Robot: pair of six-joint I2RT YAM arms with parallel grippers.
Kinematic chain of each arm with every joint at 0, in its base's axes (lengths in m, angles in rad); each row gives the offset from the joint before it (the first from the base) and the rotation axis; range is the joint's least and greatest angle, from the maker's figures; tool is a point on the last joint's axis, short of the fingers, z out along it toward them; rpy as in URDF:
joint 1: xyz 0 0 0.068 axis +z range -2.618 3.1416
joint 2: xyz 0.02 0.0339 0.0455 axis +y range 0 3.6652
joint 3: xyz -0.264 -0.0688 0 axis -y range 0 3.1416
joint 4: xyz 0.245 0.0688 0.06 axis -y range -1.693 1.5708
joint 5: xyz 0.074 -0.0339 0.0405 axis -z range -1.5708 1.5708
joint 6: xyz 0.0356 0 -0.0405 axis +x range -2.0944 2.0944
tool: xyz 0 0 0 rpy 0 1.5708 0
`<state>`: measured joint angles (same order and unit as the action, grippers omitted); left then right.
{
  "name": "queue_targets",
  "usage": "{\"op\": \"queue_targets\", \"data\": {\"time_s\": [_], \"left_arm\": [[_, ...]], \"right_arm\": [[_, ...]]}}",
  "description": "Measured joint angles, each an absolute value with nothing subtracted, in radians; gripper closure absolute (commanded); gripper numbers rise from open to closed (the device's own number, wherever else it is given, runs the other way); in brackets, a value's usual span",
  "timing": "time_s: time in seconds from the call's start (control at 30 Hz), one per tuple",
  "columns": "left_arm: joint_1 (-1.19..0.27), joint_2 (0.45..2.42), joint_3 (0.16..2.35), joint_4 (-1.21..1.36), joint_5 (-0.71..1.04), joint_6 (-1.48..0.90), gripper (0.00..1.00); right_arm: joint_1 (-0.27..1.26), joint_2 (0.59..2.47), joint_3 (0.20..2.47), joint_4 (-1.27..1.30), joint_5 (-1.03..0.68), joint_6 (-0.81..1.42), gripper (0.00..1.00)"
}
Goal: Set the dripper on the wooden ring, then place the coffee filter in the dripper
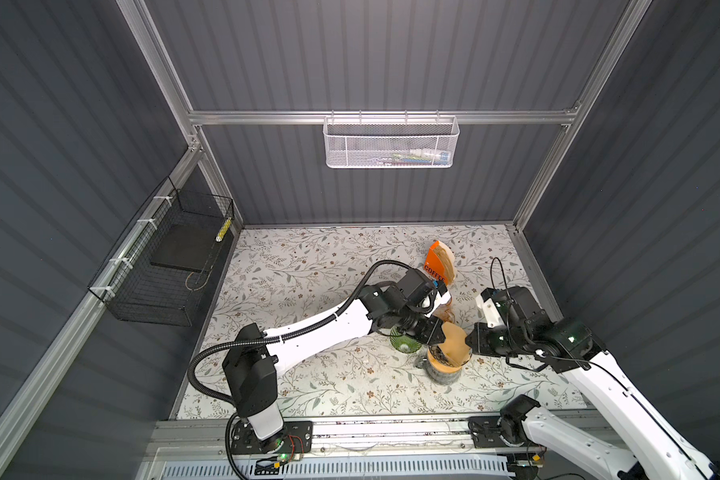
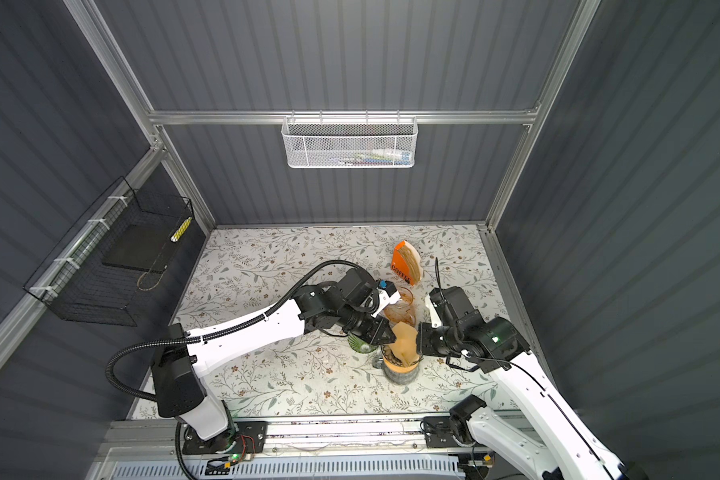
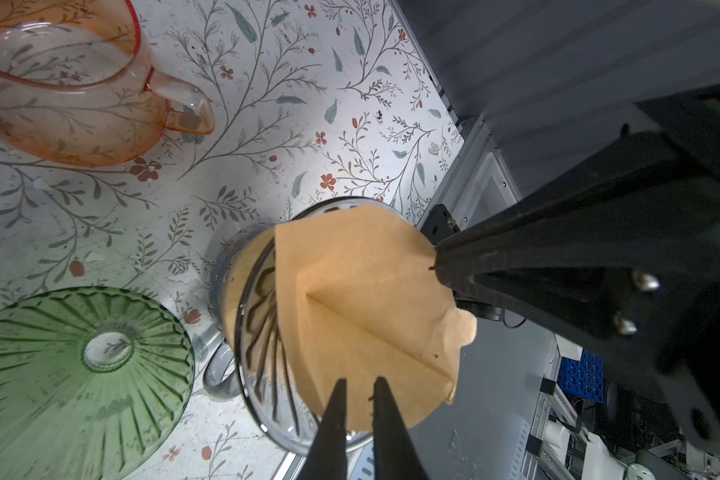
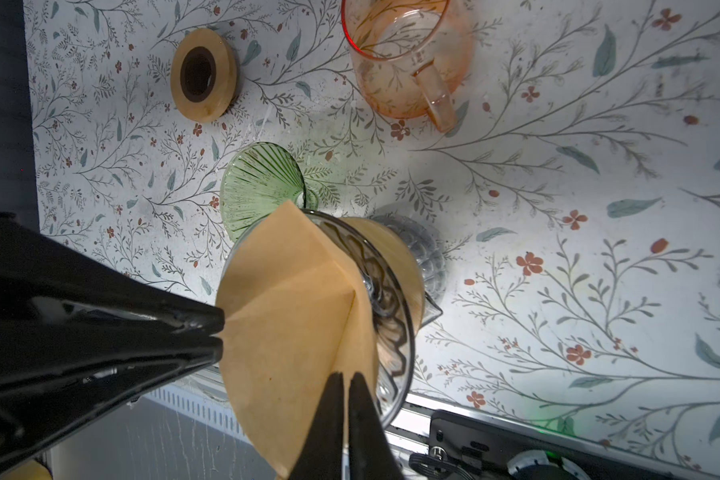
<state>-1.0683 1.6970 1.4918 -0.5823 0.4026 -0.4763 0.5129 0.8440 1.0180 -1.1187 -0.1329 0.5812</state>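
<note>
Two hands are being shown at the near right of the floral surface (image 1: 308, 270), meeting over one spot. At the left of the group, a green glass funnel (image 1: 402, 344) is being partly covered by the left hand (image 1: 438, 338). That hand's fingers (image 3: 333, 415) are being pressed almost together, and the left edge of the coffee filter (image 1: 456, 345) is being pinched between them. Beyond it, toward the far side, an orange box (image 1: 435, 264) marked COFFEE and, nearer, a pink glass jug (image 2: 402, 311) are being shown on the surface. The brown paper filter is being held, partly spread into a cone, over the mouth of the dripper (image 1: 443, 370), a clear ribbed glass one with a wooden collar. Whether the filter's tip is resting inside the glass cannot be told. At the right, the filter's opposite edge is being pinched by the right hand (image 1: 471, 340), whose fingers (image 4: 366, 419) are being pressed together on the paper.
</note>
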Motion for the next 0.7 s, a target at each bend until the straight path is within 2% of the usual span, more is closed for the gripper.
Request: {"op": "queue_targets", "data": {"time_s": [0.7], "left_arm": [[-1.068, 1.697, 1.457, -0.579, 0.403, -0.483, 0.86]], "right_arm": [[0.513, 0.878, 0.953, -1.086, -0.136, 0.583, 0.91]]}}
